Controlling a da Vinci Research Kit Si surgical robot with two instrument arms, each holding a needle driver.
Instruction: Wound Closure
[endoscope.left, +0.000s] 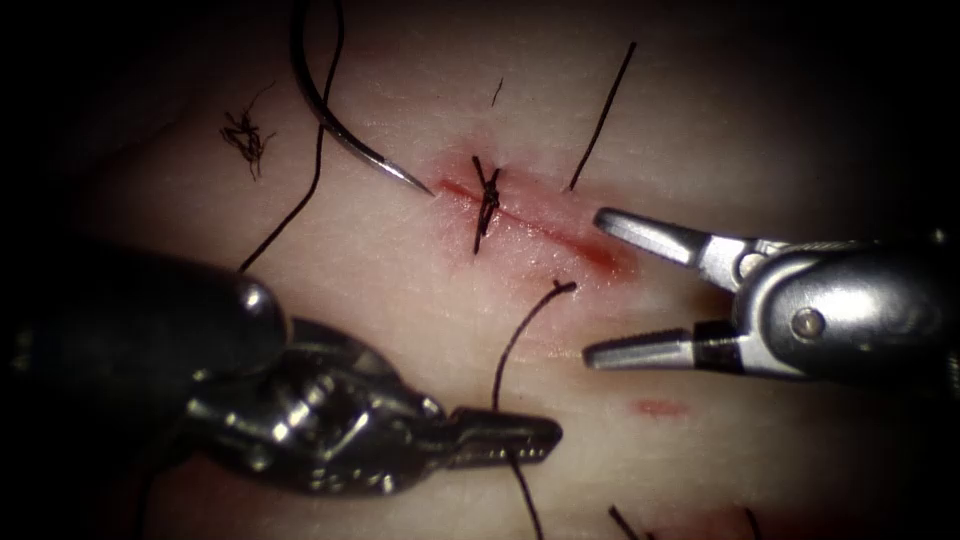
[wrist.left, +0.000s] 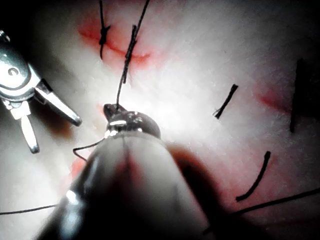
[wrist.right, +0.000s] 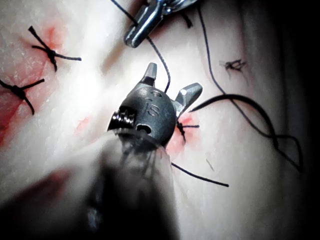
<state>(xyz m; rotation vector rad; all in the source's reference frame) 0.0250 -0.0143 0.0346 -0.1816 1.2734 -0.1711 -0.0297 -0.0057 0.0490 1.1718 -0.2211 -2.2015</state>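
left end effector (endoscope.left: 505, 440) nearest, jaws closed on the thread (endoscope.left: 515, 345), which runs up from the jaws and enters the tissue just below the cut (endoscope.left: 530, 225), passing under it to a tail on the far side; a tail also hangs below the jaws toward the tissue's near edge. no needle in it. right end effector (endoscope.left: 595, 290) comes in at the cut's right end, jaws wide apart, one tip at the red end of the cut, the other lower on bare tissue (endoscope.left: 400, 270); it holds nothing.

cut runs slantwise mid tissue, with red fluid (endoscope.left: 600, 255) along it. one knotted stitch (endoscope.left: 487, 200) crosses it near its left end with short cut ends, so at least one stitch looks done. the stretch right of that knot up to the right end effector looks not yet tied, judging from the endoscope view; more to close there. right wrist view shows other knots (wrist.right: 50, 50) on red patches, so probably several stitches are placed overall.

needle (endoscope.left: 345, 135) lies free on the tissue left of the cut toward the far edge, tip just beside the cut's left end, not in the tissue, neither tool holding it. loose thread scraps: a tangle (endoscope.left: 245, 135) far left; the straight bit (endoscope.left: 603, 115) right of the knot is the suture's tail coming out of the tissue beyond the cut.

writing: embossed marks on the right tool's wrist in right wrist view, maybe "is", not sure. no other labels readable.
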